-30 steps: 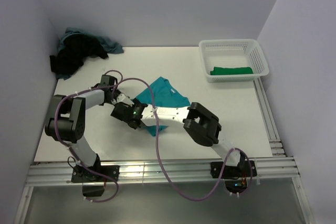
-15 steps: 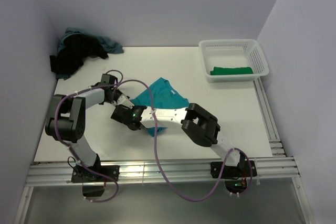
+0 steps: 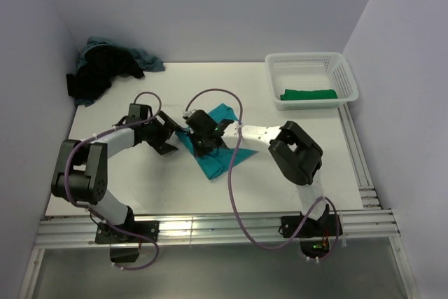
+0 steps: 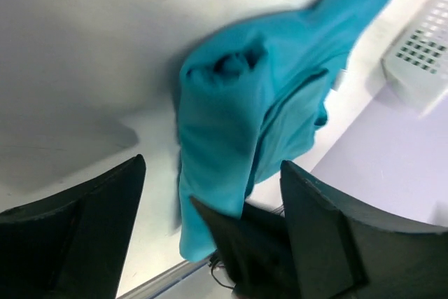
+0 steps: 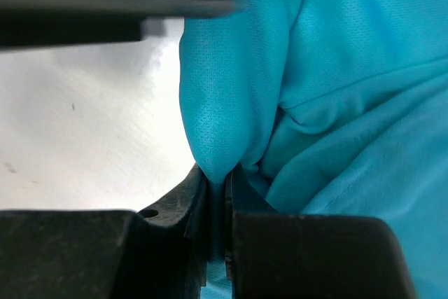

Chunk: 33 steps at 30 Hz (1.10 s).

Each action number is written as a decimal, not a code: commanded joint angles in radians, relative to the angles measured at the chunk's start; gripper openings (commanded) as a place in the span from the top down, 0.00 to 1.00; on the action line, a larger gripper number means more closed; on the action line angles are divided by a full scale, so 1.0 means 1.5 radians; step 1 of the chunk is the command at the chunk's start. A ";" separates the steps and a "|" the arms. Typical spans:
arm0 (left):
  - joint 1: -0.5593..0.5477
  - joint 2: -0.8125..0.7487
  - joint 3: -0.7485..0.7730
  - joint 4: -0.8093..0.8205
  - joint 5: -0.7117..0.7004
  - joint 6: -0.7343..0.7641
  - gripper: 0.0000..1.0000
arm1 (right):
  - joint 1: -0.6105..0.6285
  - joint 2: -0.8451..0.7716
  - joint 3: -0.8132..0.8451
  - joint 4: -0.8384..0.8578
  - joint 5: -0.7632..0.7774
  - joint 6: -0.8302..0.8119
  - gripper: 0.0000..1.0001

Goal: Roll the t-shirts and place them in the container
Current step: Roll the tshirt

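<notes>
- The teal t-shirt (image 3: 213,152) is on the table (image 3: 336,152), well to the left of the white lattice basket (image 3: 313,56) and nearer the arm bases than it. It looks half rolled: a fat tube at one end, loose fabric trailing off.
- Right gripper (image 5: 225,194) is pinched tight on a thin fold of the teal fabric, toward the side of the shirt away from the basket.
- Left gripper (image 3: 168,140) stands wide with nothing in it, a bit further from the basket again, just beside the roll.
- A green t-shirt (image 3: 309,94) sits rolled up inside the basket, and the black and dusty blue pile (image 3: 105,68) is well apart to the basket's left.
- My worry: that pinch looks like it has only a thin bit of cloth, so a pull could drag that layer out and unwind the tube instead of turning it.
- Also, with the left jaws off the cloth nothing pins the roll, so the whole shirt might just slide across the table.
</notes>
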 commanded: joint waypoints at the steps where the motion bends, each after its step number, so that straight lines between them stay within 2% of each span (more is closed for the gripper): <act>1: 0.009 -0.063 -0.014 0.075 0.013 0.019 0.11 | -0.041 -0.019 -0.039 0.095 -0.197 0.051 1.00; 6: 0.013 -0.104 -0.040 0.128 0.019 0.042 0.08 | -0.102 -0.013 -0.132 0.218 -0.362 0.125 1.00; 9: 0.013 -0.117 -0.073 0.184 0.031 0.044 0.08 | -0.143 0.012 -0.197 0.356 -0.481 0.211 1.00; 13: 0.012 -0.103 -0.100 0.228 0.039 0.061 0.09 | -0.187 0.091 -0.267 0.656 -0.605 0.380 1.00; 16: 0.012 -0.090 -0.098 0.225 0.037 0.092 0.10 | -0.201 0.145 -0.284 0.794 -0.652 0.487 1.00; 20: 0.011 -0.087 -0.104 0.221 0.027 0.122 0.11 | -0.203 0.183 -0.277 0.870 -0.676 0.568 1.00; 33: -0.010 -0.035 -0.161 0.316 -0.010 0.101 0.17 | -0.205 0.248 -0.263 0.974 -0.705 0.676 1.00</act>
